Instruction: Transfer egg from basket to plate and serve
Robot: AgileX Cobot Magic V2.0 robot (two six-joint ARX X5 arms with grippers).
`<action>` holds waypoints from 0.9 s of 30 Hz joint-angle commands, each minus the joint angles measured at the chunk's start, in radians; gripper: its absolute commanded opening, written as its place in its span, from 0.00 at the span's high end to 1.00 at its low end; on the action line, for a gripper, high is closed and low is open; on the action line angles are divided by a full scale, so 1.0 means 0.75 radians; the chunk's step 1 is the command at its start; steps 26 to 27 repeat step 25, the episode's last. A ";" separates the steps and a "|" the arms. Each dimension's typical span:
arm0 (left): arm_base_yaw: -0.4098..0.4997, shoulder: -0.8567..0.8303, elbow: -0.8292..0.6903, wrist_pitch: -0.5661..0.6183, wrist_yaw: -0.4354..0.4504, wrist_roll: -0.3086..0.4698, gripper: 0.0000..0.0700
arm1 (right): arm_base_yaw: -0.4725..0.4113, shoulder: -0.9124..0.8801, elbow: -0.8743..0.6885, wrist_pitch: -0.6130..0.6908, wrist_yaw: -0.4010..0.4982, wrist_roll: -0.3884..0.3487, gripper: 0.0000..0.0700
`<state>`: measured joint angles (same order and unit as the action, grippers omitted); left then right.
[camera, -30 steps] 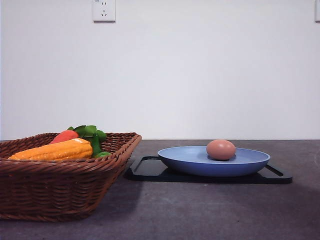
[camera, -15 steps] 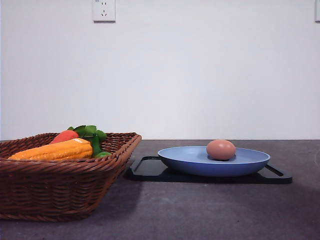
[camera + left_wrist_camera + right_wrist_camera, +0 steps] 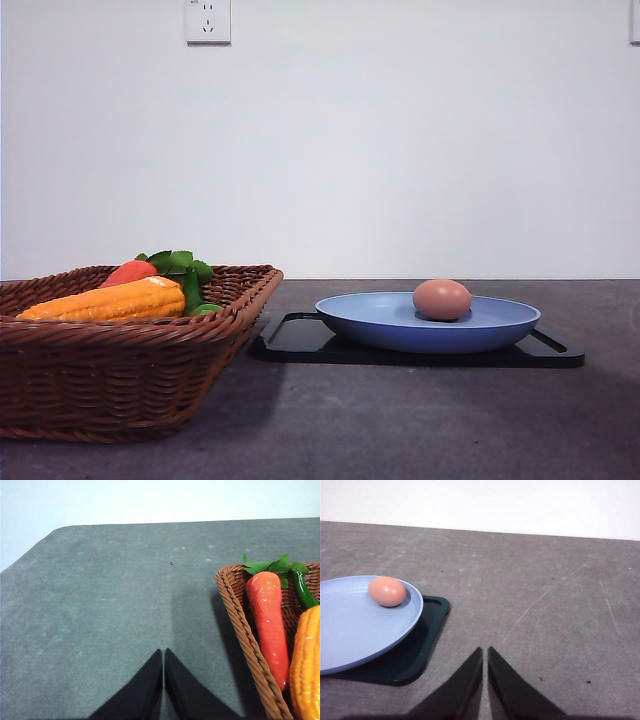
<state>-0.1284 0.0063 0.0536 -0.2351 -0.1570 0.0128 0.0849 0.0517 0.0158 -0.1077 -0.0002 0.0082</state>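
The pinkish-brown egg (image 3: 442, 299) lies on the light blue plate (image 3: 380, 318), right of its middle. In the right wrist view the egg (image 3: 387, 591) rests near the plate's (image 3: 350, 630) far rim. The brown wicker basket (image 3: 120, 380) stands at the front left, holding an orange corn cob (image 3: 105, 300) and a red carrot-like vegetable (image 3: 130, 271). My left gripper (image 3: 163, 655) is shut over bare table beside the basket's rim (image 3: 245, 635). Off the plate's right side, my right gripper (image 3: 485, 652) hangs shut above the table with nothing in it.
A flat black tray (image 3: 300, 342) lies under the plate, its corner showing as the black tray (image 3: 415, 650) in the right wrist view. A white wall with a socket (image 3: 207, 20) stands behind the grey table (image 3: 420, 430).
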 commanded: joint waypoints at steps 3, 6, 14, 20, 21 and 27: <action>0.001 0.001 -0.020 -0.005 -0.001 0.003 1.00 | 0.001 -0.004 -0.008 0.014 0.002 0.018 1.00; 0.001 0.001 -0.020 -0.005 -0.001 0.003 1.00 | 0.001 -0.004 -0.008 0.014 0.002 0.018 1.00; 0.001 0.001 -0.020 -0.005 -0.001 0.003 1.00 | 0.001 -0.003 -0.008 0.014 0.002 0.018 1.00; 0.001 0.001 -0.020 -0.005 -0.001 0.003 1.00 | 0.001 -0.003 -0.008 0.014 0.002 0.018 1.00; 0.001 0.001 -0.020 -0.005 -0.001 0.003 1.00 | 0.001 -0.003 -0.008 0.014 0.002 0.018 1.00; 0.001 0.001 -0.020 -0.005 -0.001 0.003 1.00 | 0.001 -0.004 -0.008 0.014 0.002 0.018 1.00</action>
